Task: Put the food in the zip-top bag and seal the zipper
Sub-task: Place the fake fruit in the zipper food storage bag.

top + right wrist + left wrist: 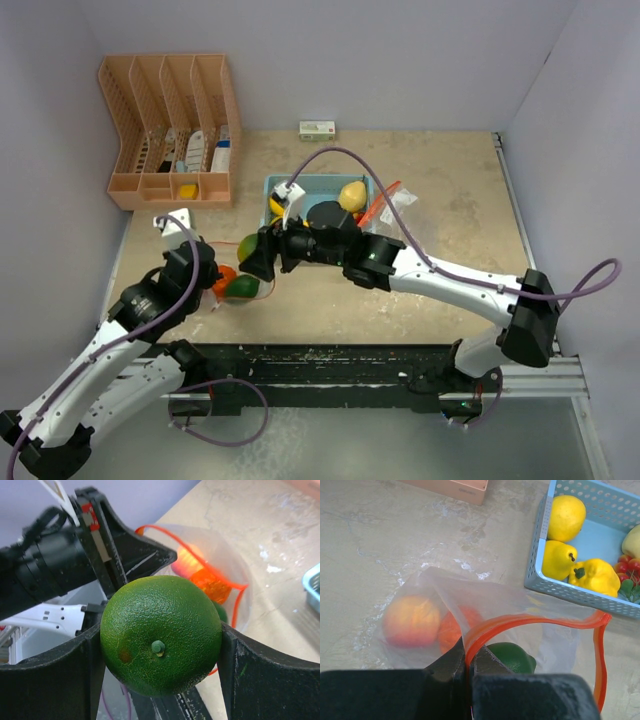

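It was a robotics lab cell: plain pale partition walls (400,60) boxed in a scuffed beige tabletop (450,200), with a black mounting rail (320,360) and loose purple cables (338,150).

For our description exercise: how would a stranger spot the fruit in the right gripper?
Find the light-blue basket mid-table; left of it the right gripper hangs by a zip-top bag. The round green fruit is clamped in it, unlike the green one already bagged.
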